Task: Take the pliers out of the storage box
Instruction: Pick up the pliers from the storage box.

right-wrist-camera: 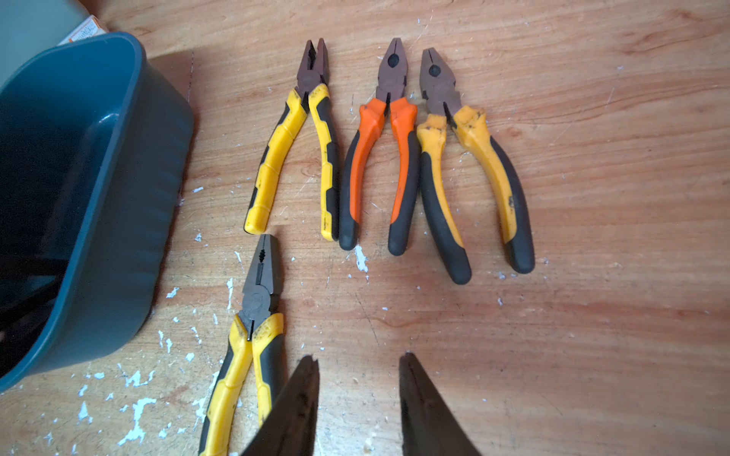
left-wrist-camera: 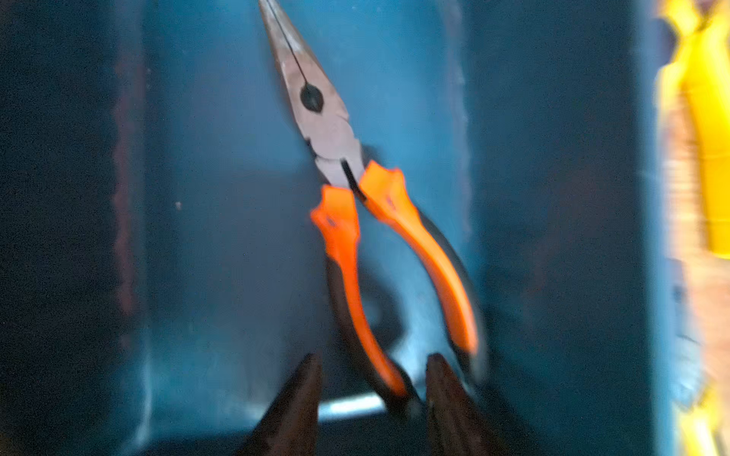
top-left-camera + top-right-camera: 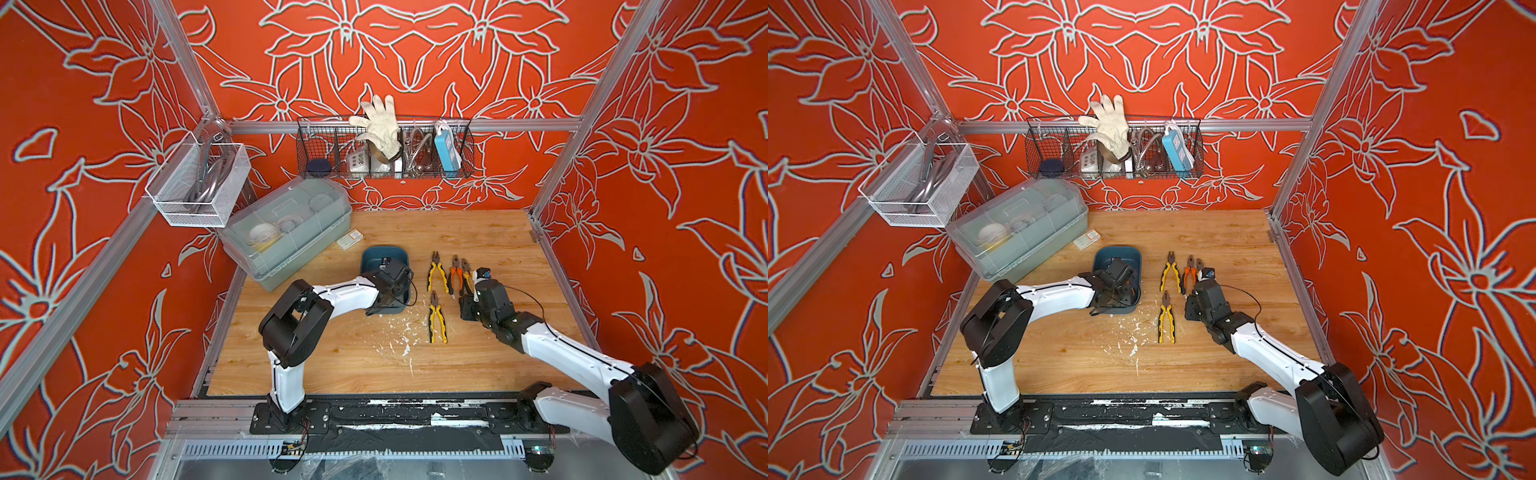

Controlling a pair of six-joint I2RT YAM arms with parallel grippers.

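The dark teal storage box (image 3: 384,250) (image 3: 1117,250) stands mid-table. On its floor (image 2: 217,237) lies one pair of long-nosed orange-handled pliers (image 2: 328,130). My left gripper (image 2: 374,356) reaches down into the box, open, its fingers either side of one handle's end; the picture is blurred. Several pliers lie on the wood to the right of the box: yellow (image 1: 300,138), orange (image 1: 389,138) and orange-yellow (image 1: 466,150) in a row, and a second yellow pair (image 1: 256,308) (image 3: 436,318) nearer. My right gripper (image 1: 359,357) (image 3: 464,309) hovers open over bare wood beside that pair, holding nothing.
A large translucent lidded container (image 3: 286,232) sits at the back left, with a small carton (image 3: 350,239) next to it. Wire baskets hang on the left wall (image 3: 199,183) and the back wall (image 3: 384,153). White flecks (image 3: 405,345) dot the wood.
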